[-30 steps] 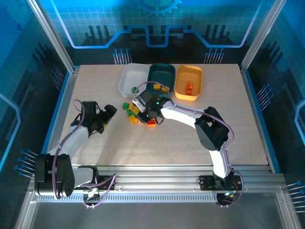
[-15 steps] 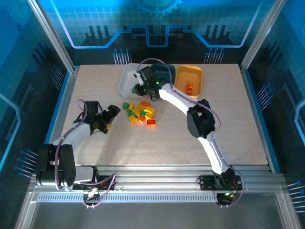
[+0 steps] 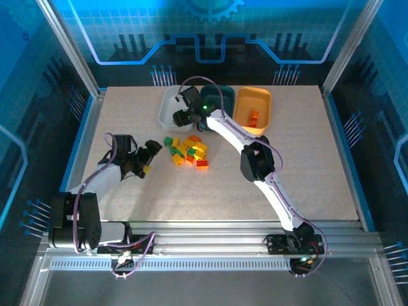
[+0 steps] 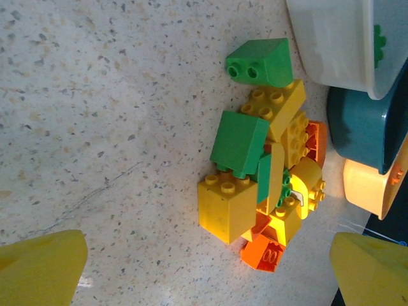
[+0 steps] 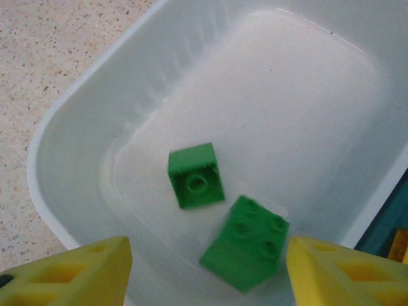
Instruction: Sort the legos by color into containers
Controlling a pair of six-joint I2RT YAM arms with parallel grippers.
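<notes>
Two studded green bricks (image 5: pixel 196 175) in glossy white tray (image 5: pixel 95 121); left gripper (image 4: pixel 209 258), right gripper (image 5: pixel 205 255) agape.

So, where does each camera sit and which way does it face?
Top external: above and behind the bases, facing down on the table; left tool, right tool and both arms show.
Left wrist: on the left arm, facing down at the lego pile; its yellow fingertips show.
Right wrist: on the right arm, facing down into the white tray; its yellow fingertips show.
Shared: all three see the white tray.
</notes>
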